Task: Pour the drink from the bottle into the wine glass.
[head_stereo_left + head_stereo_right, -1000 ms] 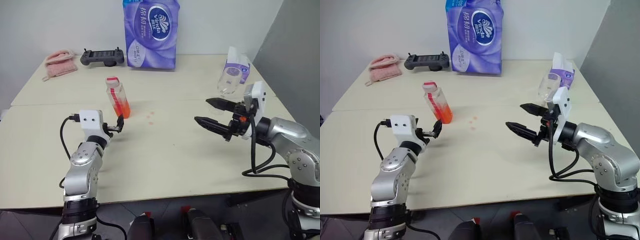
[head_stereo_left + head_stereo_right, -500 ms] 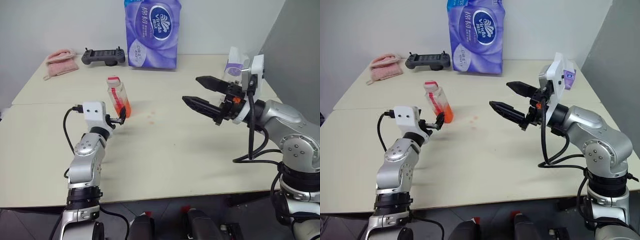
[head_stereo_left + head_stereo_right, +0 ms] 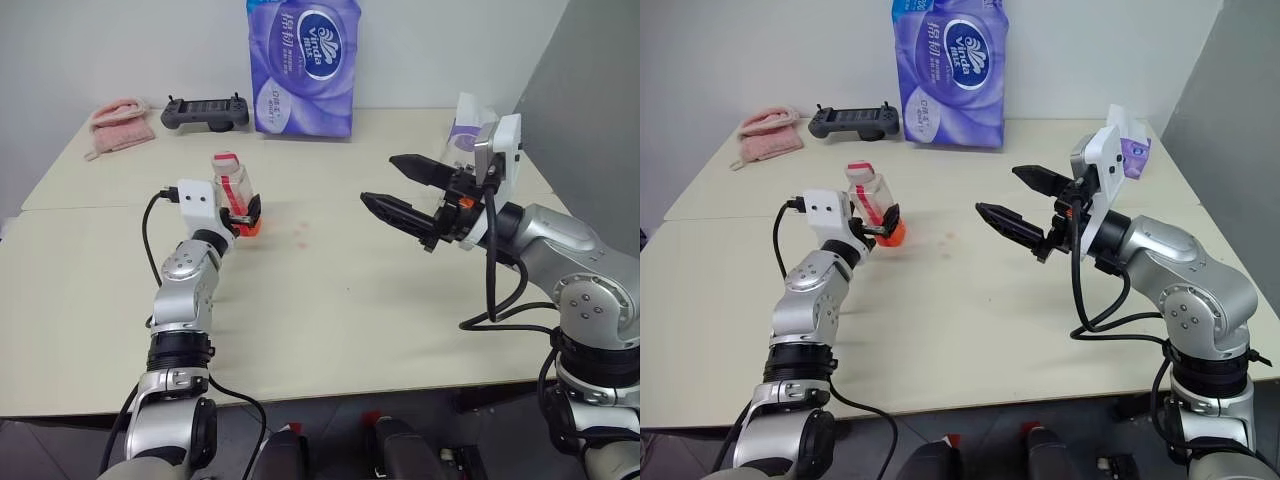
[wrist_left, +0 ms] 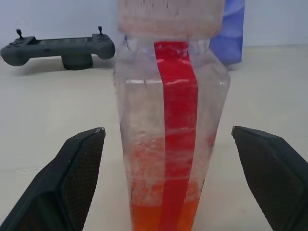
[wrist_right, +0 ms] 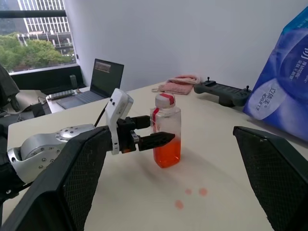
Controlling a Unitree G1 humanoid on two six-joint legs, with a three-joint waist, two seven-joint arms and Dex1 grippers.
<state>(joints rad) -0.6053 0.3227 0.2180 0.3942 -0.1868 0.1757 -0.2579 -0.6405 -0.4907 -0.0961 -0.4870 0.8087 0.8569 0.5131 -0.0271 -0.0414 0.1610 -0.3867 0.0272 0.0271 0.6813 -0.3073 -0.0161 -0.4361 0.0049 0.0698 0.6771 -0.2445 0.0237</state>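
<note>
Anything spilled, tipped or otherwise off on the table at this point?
Yes: a few small reddish spots lie on the table just right of the bottle, the same colour as the drink, so they look like drips. The bottle stands upright and capped between the open left gripper's fingers.

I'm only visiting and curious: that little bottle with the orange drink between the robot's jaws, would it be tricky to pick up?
Probably not heavy: the bottle holds drink only in its bottom part. Its clear plastic walls look thin, so a hard squeeze might dent them. It stands tall on a narrow base, so a nudge near the cap could tip it. The left gripper has open jaws on either side.
</note>
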